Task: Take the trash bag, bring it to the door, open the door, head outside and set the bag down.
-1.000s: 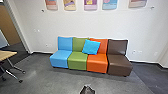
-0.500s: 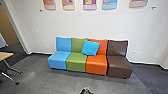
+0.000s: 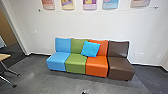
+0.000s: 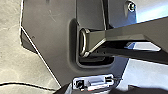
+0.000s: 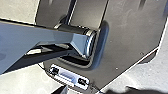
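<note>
The head view shows a sofa [image 3: 97,65] against a wall [image 3: 100,25], a table [image 3: 3,57], a blue cushion [image 3: 90,49] on the sofa, and a dark scrap [image 3: 85,92] at the bottom edge, possibly the bag; the left wrist view, a cable [image 4: 25,84]. Whether either gripper is open or closed, I cannot tell.

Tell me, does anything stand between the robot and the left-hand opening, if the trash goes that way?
A table stands partly in front of the opening; over the floor to the table's right, nothing visible blocks the way. Where it leads, I cannot tell.
</note>
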`<state>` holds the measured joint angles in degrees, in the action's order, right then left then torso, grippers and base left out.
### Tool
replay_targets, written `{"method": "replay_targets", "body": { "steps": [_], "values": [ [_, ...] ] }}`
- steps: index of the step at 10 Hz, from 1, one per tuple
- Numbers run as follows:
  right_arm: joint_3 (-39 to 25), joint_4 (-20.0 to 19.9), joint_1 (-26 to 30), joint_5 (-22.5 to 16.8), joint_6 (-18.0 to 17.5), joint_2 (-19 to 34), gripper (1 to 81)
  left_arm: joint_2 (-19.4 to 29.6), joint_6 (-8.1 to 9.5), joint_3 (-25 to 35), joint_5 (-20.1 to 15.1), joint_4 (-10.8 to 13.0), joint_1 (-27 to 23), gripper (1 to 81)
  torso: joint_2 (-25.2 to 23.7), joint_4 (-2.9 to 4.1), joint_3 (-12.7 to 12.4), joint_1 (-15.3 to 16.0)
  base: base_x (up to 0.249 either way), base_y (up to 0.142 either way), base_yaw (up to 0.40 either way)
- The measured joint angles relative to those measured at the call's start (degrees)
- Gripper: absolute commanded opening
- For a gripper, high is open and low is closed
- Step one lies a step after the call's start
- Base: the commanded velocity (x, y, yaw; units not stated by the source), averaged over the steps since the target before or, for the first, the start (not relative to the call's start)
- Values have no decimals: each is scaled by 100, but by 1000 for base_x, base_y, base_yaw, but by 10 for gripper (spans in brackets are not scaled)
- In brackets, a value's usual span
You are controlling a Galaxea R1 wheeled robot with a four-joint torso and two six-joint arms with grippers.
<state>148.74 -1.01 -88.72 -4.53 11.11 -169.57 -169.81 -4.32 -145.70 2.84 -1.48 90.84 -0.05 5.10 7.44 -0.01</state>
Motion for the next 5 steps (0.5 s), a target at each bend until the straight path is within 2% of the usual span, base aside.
{"method": "replay_targets", "body": {
  "steps": [5],
  "values": [
    [0,0,2,0,0,0,811,0,0,0,0,-4,0,811,0,0,0,0,139,0,0]
  ]
}}
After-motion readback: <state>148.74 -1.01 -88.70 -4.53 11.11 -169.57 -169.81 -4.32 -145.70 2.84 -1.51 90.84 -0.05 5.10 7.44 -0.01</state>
